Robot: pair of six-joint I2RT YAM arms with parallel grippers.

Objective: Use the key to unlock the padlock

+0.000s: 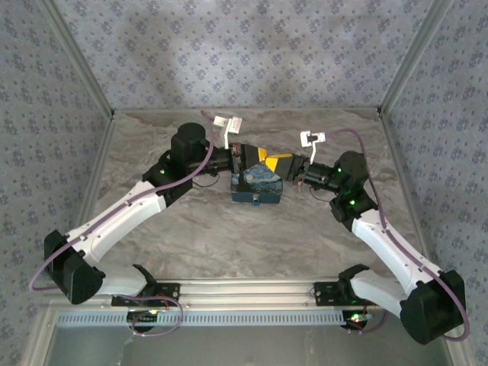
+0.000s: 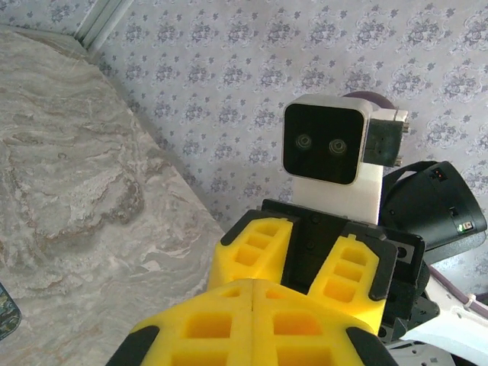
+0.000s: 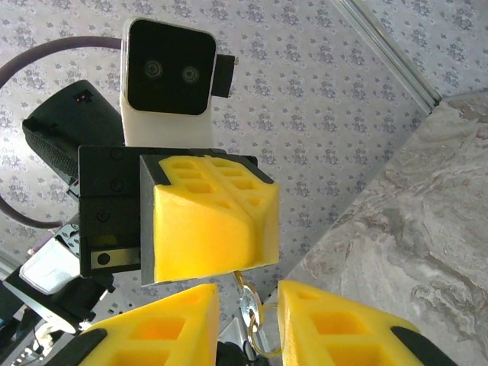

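A teal box with a dark blue lid and the padlock on its front lies at the middle of the table. Both grippers meet tip to tip just above its far side. My left gripper (image 1: pixel 263 156) (image 2: pixel 254 288) is shut. In the right wrist view the silver key (image 3: pixel 248 301) sticks out from between the left gripper's (image 3: pixel 248 229) closed yellow pads, with a wire ring (image 3: pixel 263 335) hanging on it. My right gripper (image 3: pixel 248 292) (image 1: pixel 286 162) stands open, one finger on each side of the key's head with a small gap to it. A dark corner of the box (image 2: pixel 4 309) shows at the left edge of the left wrist view.
The marble-patterned table (image 1: pixel 229 236) is walled by patterned panels on three sides (image 1: pixel 244 53). The arm bases sit on a metal rail (image 1: pixel 244 293) at the near edge. Purple cables (image 1: pixel 114 217) run along both arms.
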